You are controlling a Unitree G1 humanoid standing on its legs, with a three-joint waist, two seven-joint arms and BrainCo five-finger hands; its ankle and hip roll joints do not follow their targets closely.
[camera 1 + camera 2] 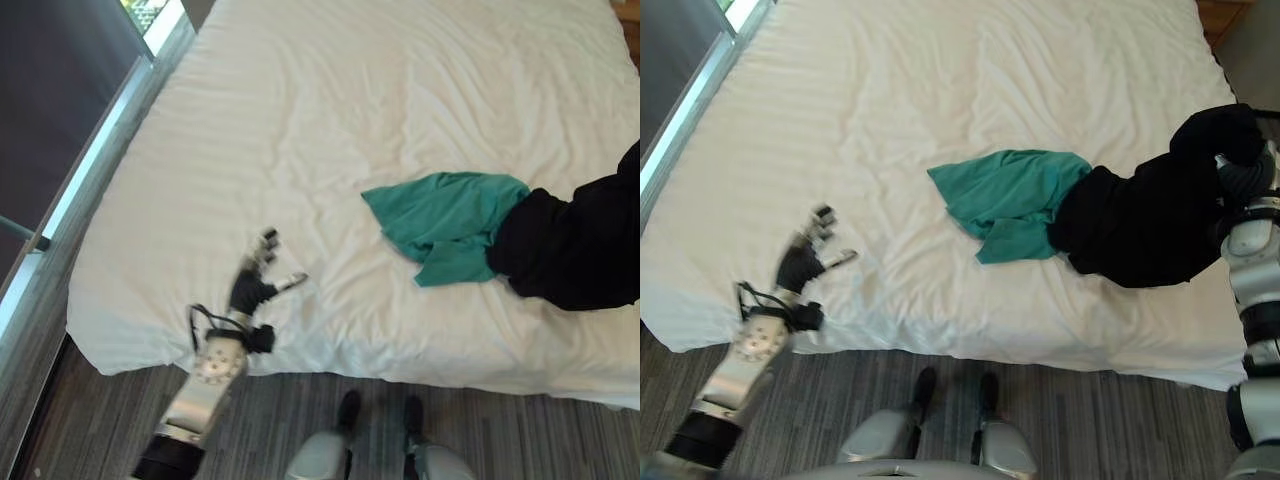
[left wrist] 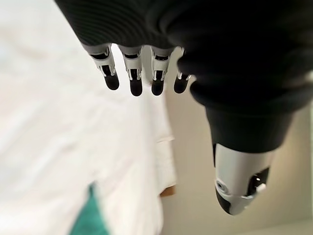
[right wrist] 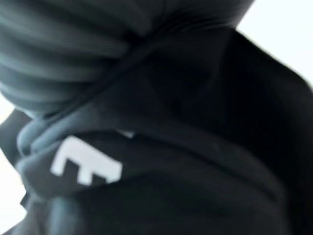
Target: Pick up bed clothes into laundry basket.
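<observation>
on the white bed [image 1: 330,110] a teal garment [image 1: 447,222] lies crumpled, its right edge touching a black garment [image 1: 1145,225] bunched up at the bed's right side. the right hand [image 1: 1245,170] is buried in that black cloth, fingers hidden, so its grip can't be told. the left hand [image 1: 258,280] hovers over the near left corner, fingers straight and spread, holding nothing.

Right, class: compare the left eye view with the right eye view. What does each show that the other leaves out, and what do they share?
Left eye view: the broad dark panel left of the bed, cut to a corner in the other. Right eye view: the right hand, wrapped in the lifted end of the black garment. Shared: the white bed, the teal garment touching the black one, and the open left hand over the bed's near corner.
</observation>
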